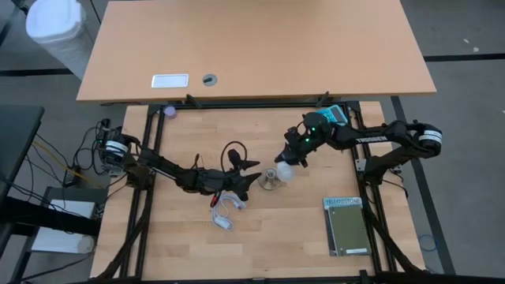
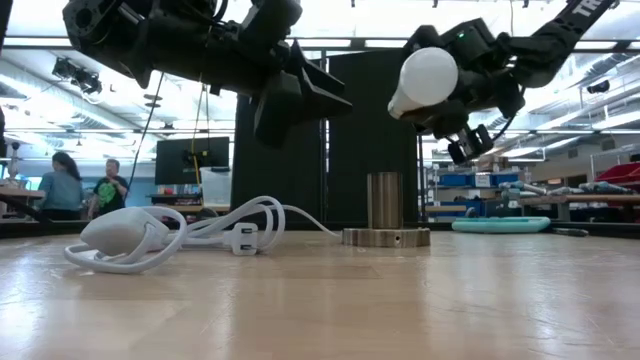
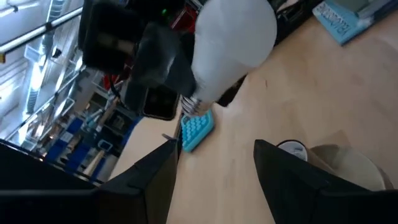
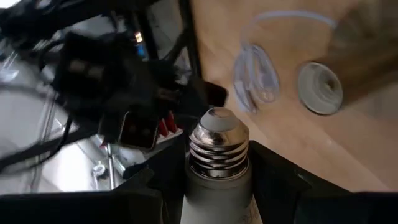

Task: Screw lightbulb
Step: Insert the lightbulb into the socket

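The white lightbulb [image 2: 427, 78] hangs tilted in the air with my right gripper [image 4: 217, 186] shut on it, a little above and beside the socket [image 2: 385, 212]. The socket is a metal cylinder on a round disc standing on the table [image 1: 272, 181]. The bulb's silvery screw base [image 4: 217, 146] sticks out bare past the fingers. My left gripper [image 3: 214, 177] hovers open just left of the socket [image 1: 251, 180], above table height, with nothing between its fingers. My right gripper pinches the bulb's white neck [image 4: 217, 196], just behind the screw base, between its two fingers. It comes from the table's right side, roughly level. The bulb is lifted clear and tilted, its round end [image 3: 239, 37] free.
A coiled white cable with plug and adapter [image 1: 225, 209] lies on the table near the left gripper. A teal calculator [image 1: 335, 114] sits under the right arm at the far right. A green book [image 1: 347, 226] lies at the near right. A desk [image 1: 252, 47] stands beyond the far edge.
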`<state>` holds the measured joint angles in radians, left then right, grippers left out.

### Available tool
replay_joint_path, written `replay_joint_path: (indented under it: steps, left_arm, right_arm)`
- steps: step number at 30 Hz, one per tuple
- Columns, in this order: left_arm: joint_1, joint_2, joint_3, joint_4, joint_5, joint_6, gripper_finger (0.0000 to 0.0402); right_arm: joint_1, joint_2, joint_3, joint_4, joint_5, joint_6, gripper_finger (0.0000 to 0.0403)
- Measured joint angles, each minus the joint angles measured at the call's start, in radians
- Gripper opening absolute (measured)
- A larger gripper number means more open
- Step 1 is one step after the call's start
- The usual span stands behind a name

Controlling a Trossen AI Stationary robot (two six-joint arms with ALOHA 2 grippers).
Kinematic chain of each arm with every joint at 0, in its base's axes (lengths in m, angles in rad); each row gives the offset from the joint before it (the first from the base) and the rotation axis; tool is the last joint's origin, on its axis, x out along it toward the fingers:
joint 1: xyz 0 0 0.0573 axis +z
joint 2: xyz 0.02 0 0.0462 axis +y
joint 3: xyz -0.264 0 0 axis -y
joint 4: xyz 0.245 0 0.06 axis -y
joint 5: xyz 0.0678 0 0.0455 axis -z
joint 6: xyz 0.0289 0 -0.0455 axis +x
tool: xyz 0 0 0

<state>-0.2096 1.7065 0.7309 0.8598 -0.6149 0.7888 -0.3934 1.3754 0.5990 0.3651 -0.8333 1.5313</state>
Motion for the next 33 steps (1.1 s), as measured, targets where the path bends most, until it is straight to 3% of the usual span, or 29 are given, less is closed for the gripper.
replay_joint_path:
  steps: [7, 17, 25, 33]
  left_arm:
    - [0.002, 0.000, 0.000, -0.042, 0.024, 0.044, 0.0218]
    - [0.000, 0.000, 0.000, -0.080, 0.005, -0.001, 0.0218]
    - [-0.024, 0.001, 0.000, -0.136, 0.010, -0.060, 0.0218]
    - [-0.014, 0.003, 0.000, -0.110, 0.153, -0.071, 0.0219]
  right_arm:
    - [0.029, 0.128, 0.091, -0.103, -0.032, 0.085, 0.0151]
    - [0.078, 0.339, 0.238, -0.147, -0.301, 0.201, 0.0151]
    - [0.011, 0.402, 0.284, -0.206, -0.313, 0.180, 0.0151]
    - [-0.016, 0.402, 0.282, -0.234, -0.317, 0.169, 0.0151]
